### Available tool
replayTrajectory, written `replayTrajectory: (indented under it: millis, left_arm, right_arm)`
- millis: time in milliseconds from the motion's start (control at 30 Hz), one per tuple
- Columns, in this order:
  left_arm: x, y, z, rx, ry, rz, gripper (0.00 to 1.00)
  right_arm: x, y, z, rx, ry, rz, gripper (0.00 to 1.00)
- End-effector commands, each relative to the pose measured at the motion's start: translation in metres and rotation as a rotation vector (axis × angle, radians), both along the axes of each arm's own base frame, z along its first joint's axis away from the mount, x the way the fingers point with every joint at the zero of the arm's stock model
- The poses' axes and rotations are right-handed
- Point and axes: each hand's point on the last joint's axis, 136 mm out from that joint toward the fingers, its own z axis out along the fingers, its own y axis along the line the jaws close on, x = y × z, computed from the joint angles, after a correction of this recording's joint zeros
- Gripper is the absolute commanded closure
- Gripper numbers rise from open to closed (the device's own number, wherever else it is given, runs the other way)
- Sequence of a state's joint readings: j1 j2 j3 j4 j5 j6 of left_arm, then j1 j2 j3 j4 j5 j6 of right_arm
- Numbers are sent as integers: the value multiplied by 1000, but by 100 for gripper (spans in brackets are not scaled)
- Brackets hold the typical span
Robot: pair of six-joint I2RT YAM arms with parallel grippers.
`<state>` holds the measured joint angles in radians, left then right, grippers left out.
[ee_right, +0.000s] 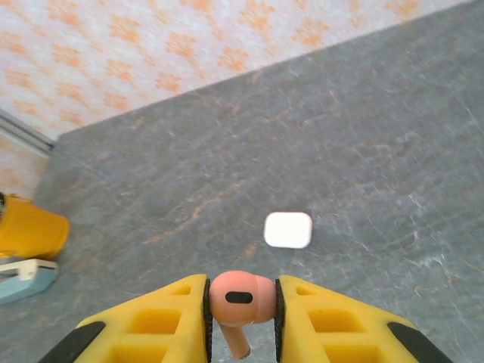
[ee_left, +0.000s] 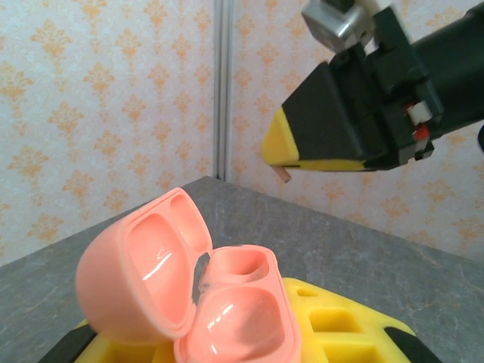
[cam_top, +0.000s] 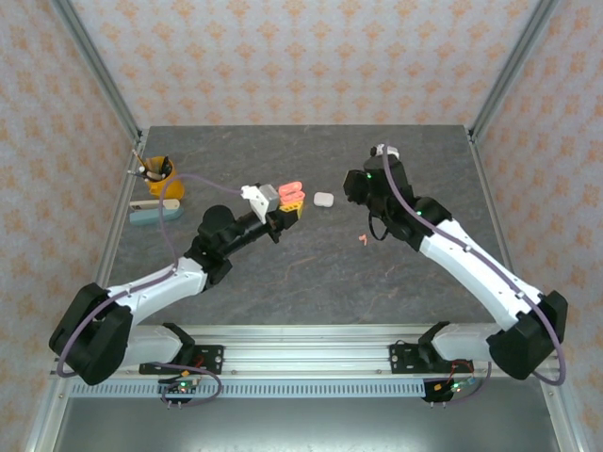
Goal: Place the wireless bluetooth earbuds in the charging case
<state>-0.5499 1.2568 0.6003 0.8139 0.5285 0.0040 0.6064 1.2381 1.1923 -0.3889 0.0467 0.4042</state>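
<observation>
The left gripper's [cam_top: 292, 201] jaws pinch the open coral-pink charging case [ee_left: 189, 291] above the middle of the bench [cam_top: 283, 278], its base cut off. The right gripper's [ee_right: 242, 311] jaws pinch one coral-pink earbud [ee_right: 239, 292], stem tip cropped. A second earbud [cam_top: 361, 238] lies mid-bench, tiny.

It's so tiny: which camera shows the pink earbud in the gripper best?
Right wrist: the pink earbud sits large, pinched in the right gripper. Left wrist catches perhaps its stem tip; overhead it's too small.
</observation>
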Motion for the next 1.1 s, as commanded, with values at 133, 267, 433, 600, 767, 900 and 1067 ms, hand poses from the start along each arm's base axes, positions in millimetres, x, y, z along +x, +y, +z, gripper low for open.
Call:
replayTrajectory:
  millis: [133, 267, 433, 600, 767, 900, 1067]
  left_arm:
    - [-4, -30, 33, -23, -63, -103, 100]
    - [-2, -44, 41, -21, -84, -128, 100]
    - [5, -57, 54, -14, -135, -101, 100]
    - [13, -68, 66, 19, -205, -60, 100]
    - [24, -72, 76, 20, -238, -28, 100]
    - [31, -75, 86, 6, -254, -16, 100]
    - [35, -79, 95, -5, -268, -12, 100]
  right_arm:
    - [-24, 14, 92, 128, -253, 167, 74]
    - [-38, 23, 115, 186, -316, 253, 74]
    - [-51, 31, 133, 249, -376, 332, 74]
    - [-61, 36, 143, 307, -412, 384, 74]
    - [-66, 40, 150, 333, -431, 419, 74]
    - [-67, 43, 150, 343, -436, 436, 74]
    - [-65, 47, 145, 353, -427, 443, 74]
